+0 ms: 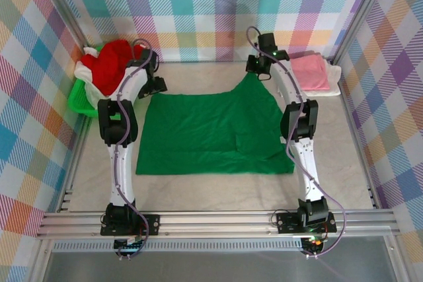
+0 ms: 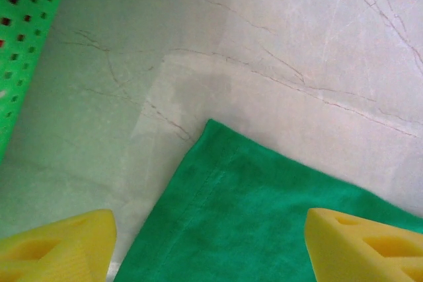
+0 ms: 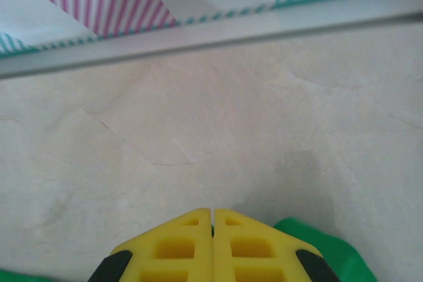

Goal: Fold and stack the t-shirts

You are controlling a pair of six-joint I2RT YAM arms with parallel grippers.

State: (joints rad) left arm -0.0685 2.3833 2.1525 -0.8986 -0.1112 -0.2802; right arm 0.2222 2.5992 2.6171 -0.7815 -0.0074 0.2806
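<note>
Overhead, red t-shirt (image 1: 112,56) in basket (image 1: 78,101)

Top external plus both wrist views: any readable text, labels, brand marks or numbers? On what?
No readable text in these views.
green t-shirt: plain, no print or tag showing.
basket: perforated wall, no label.
left gripper and right gripper: plain yellow fingers, no markings.
arm bases: any marking there is too small to read.
</note>
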